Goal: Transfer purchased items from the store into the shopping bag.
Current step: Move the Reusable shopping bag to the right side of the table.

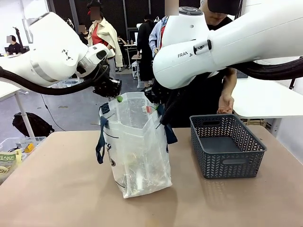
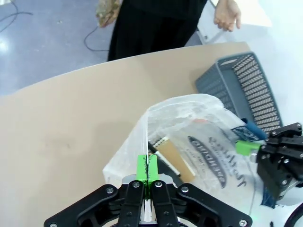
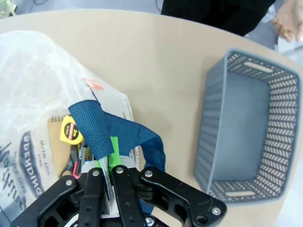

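The shopping bag [image 1: 139,146] stands upright mid-table, translucent white with navy straps [image 3: 113,130]. My left gripper [image 1: 115,94] is shut on its left rim; in the left wrist view the green pads [image 2: 147,168] pinch the thin plastic edge. On the opposite rim, beside a strap, my right gripper [image 1: 156,105] [image 3: 110,156] is shut too, and the two hold the mouth open. Purchased items lie inside the bag: a yellow tape measure [image 3: 71,132], a brown notebook [image 2: 174,160] and dark tools. The store, a dark grey basket [image 1: 227,146] [image 3: 251,137], stands right of the bag with a bare floor.
A person in black stands at the far edge, one hand [image 1: 225,104] hanging just behind the basket. A clear bin [image 1: 14,153] with goods sits off the table's left edge. A white table [image 1: 265,99] is behind on the right.
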`<act>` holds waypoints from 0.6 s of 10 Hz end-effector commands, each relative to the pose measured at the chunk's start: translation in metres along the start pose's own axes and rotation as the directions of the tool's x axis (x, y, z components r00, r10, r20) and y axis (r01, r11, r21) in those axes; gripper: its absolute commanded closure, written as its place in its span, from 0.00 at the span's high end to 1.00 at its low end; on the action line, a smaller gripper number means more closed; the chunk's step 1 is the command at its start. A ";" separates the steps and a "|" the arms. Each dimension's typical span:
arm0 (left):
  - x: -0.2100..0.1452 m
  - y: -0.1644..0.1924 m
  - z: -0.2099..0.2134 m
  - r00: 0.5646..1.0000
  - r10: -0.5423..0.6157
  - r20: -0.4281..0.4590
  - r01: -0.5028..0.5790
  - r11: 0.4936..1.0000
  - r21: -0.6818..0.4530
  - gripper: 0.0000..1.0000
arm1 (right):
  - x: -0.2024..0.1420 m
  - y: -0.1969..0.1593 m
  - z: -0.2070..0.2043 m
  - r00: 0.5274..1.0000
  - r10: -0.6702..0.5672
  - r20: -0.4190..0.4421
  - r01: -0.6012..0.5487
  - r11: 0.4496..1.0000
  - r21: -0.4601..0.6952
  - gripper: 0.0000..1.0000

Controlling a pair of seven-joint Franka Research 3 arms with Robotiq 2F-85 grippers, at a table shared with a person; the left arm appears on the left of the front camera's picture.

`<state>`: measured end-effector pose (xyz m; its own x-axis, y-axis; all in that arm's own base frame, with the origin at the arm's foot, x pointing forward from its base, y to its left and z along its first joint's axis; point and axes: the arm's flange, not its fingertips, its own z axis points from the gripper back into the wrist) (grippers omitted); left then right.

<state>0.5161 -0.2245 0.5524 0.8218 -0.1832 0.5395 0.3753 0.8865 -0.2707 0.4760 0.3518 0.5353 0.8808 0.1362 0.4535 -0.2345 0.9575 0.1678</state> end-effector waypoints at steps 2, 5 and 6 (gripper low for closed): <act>0.012 0.005 -0.008 0.999 0.026 -0.021 -0.028 0.993 -0.115 0.40 | 0.019 0.011 -0.005 0.998 0.055 -0.022 -0.055 0.998 0.013 0.00; 0.018 0.007 -0.015 0.999 0.047 -0.019 -0.050 0.974 -0.223 0.72 | 0.026 0.023 -0.010 0.993 0.107 -0.051 -0.108 0.994 -0.016 0.00; 0.018 0.009 -0.017 0.998 0.055 -0.021 -0.058 0.961 -0.269 0.72 | 0.028 0.027 -0.012 0.991 0.118 -0.057 -0.120 0.992 -0.032 0.00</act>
<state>0.5362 -0.2365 0.5494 0.8512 -0.1295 0.5087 0.3963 0.7940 -0.4610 0.4911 0.3755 0.5381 0.8756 0.2319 0.4237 -0.3117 0.9414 0.1290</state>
